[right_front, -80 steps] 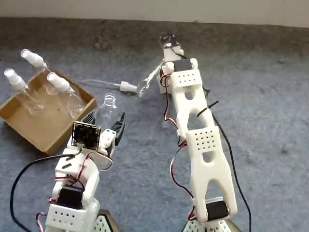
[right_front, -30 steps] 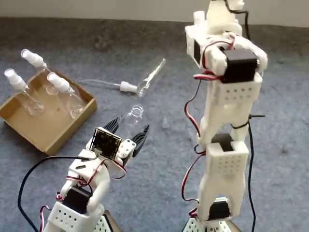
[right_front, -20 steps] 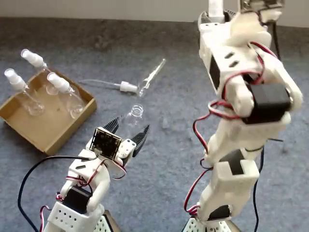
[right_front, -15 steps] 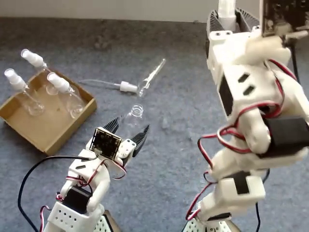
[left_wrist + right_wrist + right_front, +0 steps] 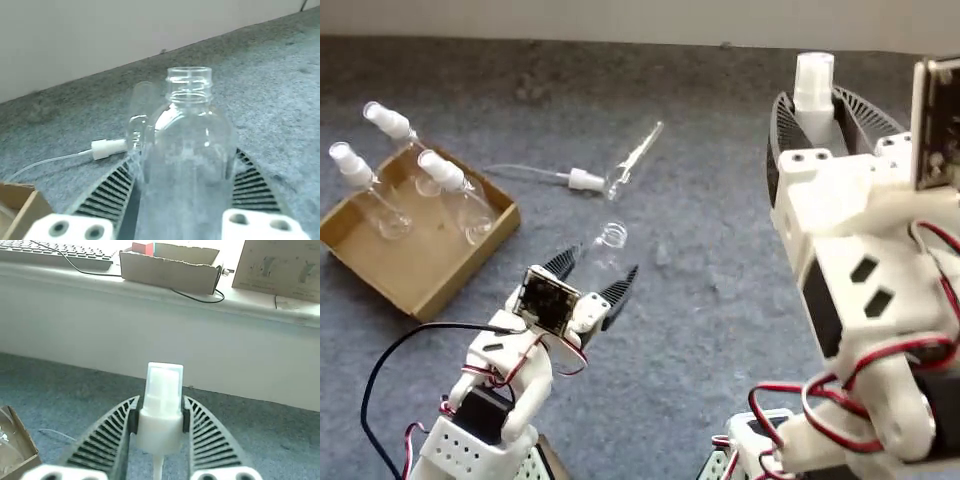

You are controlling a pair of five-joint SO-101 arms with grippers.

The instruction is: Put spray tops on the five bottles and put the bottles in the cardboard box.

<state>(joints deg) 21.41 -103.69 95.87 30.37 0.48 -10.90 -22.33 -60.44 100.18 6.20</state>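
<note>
raised since earlier, right gripper clamps a white spray top aloft; left gripper closed round an uncapped bottle, near the cardboard box holding three capped bottles.

I see soft, even light on the grey carpet surface, shadows faint. The clear uncapped glass bottle glints; the white plastic spray top stands out against the darker carpet.

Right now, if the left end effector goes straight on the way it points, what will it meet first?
Probably the lying bottle beside the loose spray top; the held bottle in the left end effector would touch it first. Depth is unclear.
</note>
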